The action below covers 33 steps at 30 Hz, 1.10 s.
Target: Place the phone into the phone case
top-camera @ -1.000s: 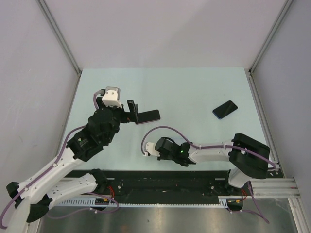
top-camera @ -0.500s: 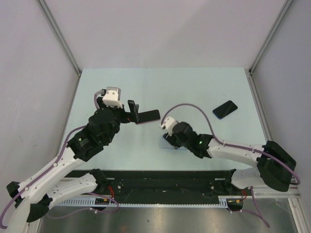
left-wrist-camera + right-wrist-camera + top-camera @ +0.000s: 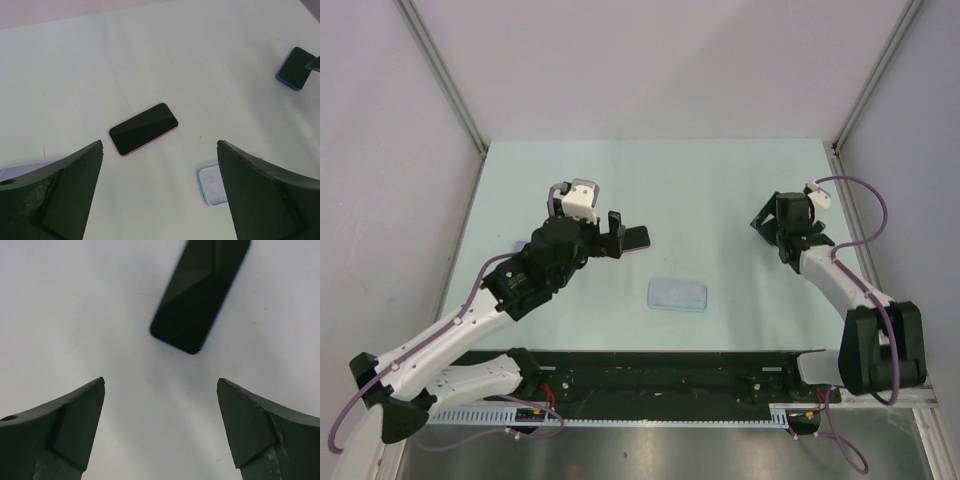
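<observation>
Though gaping, right claw (image 3: 160,382) hovers above phone (image 3: 200,295).

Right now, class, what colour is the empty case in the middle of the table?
Pale translucent blue; the case shows best in the top view.

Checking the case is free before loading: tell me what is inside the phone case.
Only its pale floor shows in the phone case; it is empty. Nothing covers it from above.
</observation>
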### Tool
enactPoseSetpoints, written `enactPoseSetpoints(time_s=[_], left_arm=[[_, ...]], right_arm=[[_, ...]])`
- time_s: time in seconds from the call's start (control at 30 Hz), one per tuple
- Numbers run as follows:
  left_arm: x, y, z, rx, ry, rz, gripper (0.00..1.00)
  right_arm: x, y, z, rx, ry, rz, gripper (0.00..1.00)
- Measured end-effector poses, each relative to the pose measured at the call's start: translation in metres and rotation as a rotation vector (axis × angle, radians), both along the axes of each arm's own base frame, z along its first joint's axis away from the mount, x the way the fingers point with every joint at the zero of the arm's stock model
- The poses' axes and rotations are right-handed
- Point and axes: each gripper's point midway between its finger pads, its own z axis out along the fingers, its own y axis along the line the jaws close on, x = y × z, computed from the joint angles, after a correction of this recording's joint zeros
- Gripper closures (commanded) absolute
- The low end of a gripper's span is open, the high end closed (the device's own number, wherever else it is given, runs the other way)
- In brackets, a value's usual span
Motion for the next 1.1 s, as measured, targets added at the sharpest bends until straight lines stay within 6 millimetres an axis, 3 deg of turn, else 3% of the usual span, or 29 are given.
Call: enactPoseSetpoints(time_s=[0.13, 0.27, 0.77, 1.1], left_arm=[[-0.001, -0.002, -0.004, 0.009, 0.014, -0.012, 0.00], [-0.001, -0.002, -0.004, 0.009, 0.014, -0.013, 0.00], [0.000, -0.003, -0.008, 0.020, 0.024, -0.012, 0.00], [0.000, -0.003, -0.007, 0.017, 0.022, -0.014, 0.00]], right_arm=[[0.009, -0.025, -0.034, 0.027, 0.121, -0.133, 0.00], [0.021, -0.042, -0.056, 0.041, 0.209, -0.226, 0.00], [0.054, -0.058, -0.063, 0.094, 0.207, -0.425, 0.00], [0.070, -0.061, -0.079, 0.088, 0.245, -0.481, 0.01]])
